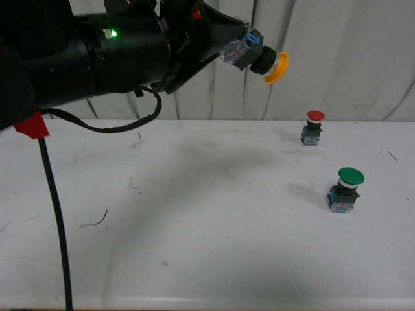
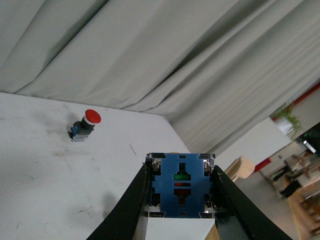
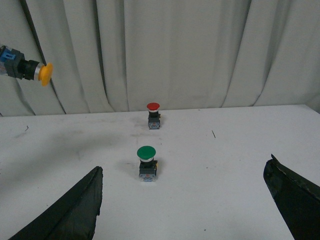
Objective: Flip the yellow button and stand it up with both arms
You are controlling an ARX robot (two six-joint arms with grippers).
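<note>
My left gripper [image 1: 238,46] is shut on the yellow button [image 1: 262,60] and holds it high above the white table, lying sideways with its yellow cap pointing right. In the left wrist view the button's blue base [image 2: 180,185] sits clamped between the two black fingers [image 2: 125,210]. It also shows at the far left of the right wrist view [image 3: 30,71]. My right gripper [image 3: 185,205] is open and empty, high over the table, its fingers [image 3: 70,212] wide apart. The right arm does not show in the front view.
A red-capped button [image 1: 313,127] stands upright at the back right of the table [image 1: 194,214]. A larger green-capped button [image 1: 345,189] stands nearer, at the right. A black cable [image 1: 55,214] hangs down at the left. Grey curtains hang behind the table.
</note>
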